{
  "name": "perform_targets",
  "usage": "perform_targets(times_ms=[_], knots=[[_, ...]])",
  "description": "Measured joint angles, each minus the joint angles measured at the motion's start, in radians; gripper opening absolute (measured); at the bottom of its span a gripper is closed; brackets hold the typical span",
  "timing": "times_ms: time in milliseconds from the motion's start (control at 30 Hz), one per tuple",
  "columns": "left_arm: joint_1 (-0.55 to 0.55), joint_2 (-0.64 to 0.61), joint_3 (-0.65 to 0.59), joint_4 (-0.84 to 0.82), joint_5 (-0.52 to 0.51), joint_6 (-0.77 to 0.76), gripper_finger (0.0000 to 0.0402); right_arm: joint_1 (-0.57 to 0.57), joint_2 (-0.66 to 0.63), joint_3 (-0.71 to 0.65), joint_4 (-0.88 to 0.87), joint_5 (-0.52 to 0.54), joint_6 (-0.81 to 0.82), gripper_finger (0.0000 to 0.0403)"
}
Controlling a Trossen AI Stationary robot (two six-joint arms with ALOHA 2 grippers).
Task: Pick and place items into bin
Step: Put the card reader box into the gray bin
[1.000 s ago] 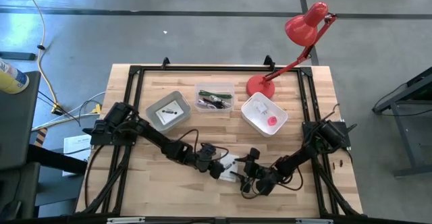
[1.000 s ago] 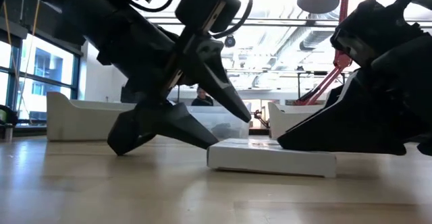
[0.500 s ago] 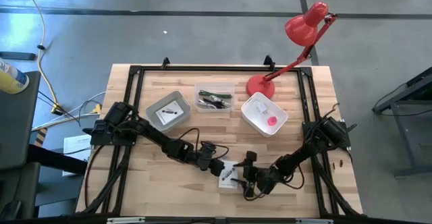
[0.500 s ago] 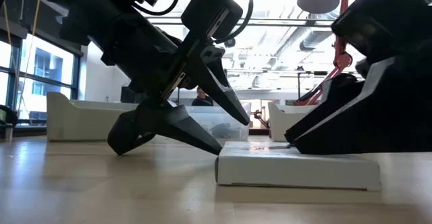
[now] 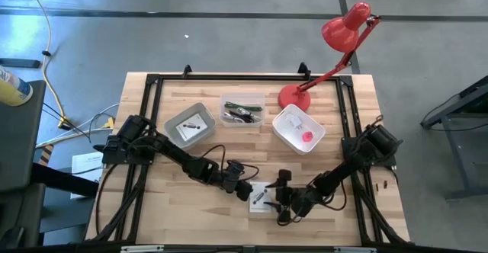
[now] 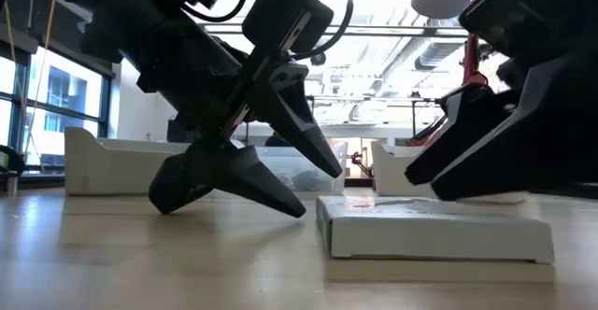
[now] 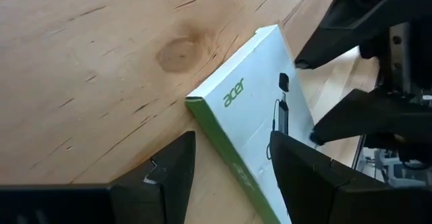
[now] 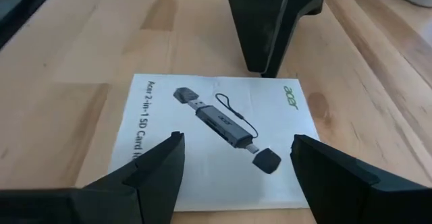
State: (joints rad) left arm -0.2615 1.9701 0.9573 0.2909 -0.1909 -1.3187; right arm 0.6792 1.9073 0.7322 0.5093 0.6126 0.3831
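Note:
A flat white card (image 5: 260,200), printed with a dark card reader and green lettering, lies flat on the wood near the table's near edge (image 8: 216,140). My left gripper (image 5: 245,192) is open at its left side, and one corner of the card (image 7: 202,106) lies between the fingers. My right gripper (image 5: 280,200) is open at its right side, its fingers spread wide on either side of the card (image 6: 430,235) and just above it. A second white card (image 5: 189,124) lies in the grey bin. The green pen and cables fill the clear bin (image 5: 242,110).
Three bins stand in a row toward the far side: grey (image 5: 171,135), clear, and white (image 5: 290,139), which holds a pink piece (image 5: 306,135). A red desk lamp (image 5: 293,97) stands at the far right. A black frame (image 5: 229,76) edges the table.
The white card has slid along the table toward the near edge, with my right gripper's finger resting on its top. That finger has since risen off the card. My left gripper stayed in place.

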Motion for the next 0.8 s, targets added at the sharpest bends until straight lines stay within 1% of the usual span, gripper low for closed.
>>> perform_targets(times_ms=[133,300,467,800], knots=[[0.0,0.0,0.0,-0.002,0.0,0.005,0.0179,0.003,-0.035,0.001,-0.035,-0.015,0.014,0.0259],[0.0,0.0,-0.001,-0.006,0.0,0.013,0.0179,0.002,-0.079,0.003,-0.093,-0.074,0.033,0.0259],[0.0,0.0,-0.001,-0.006,0.0,0.013,0.0179,0.002,-0.07,0.003,-0.165,-0.124,0.073,0.0259],[-0.003,0.0,-0.003,0.01,0.001,0.029,0.0179,0.022,-0.053,0.006,-0.19,-0.104,0.093,0.0259]])
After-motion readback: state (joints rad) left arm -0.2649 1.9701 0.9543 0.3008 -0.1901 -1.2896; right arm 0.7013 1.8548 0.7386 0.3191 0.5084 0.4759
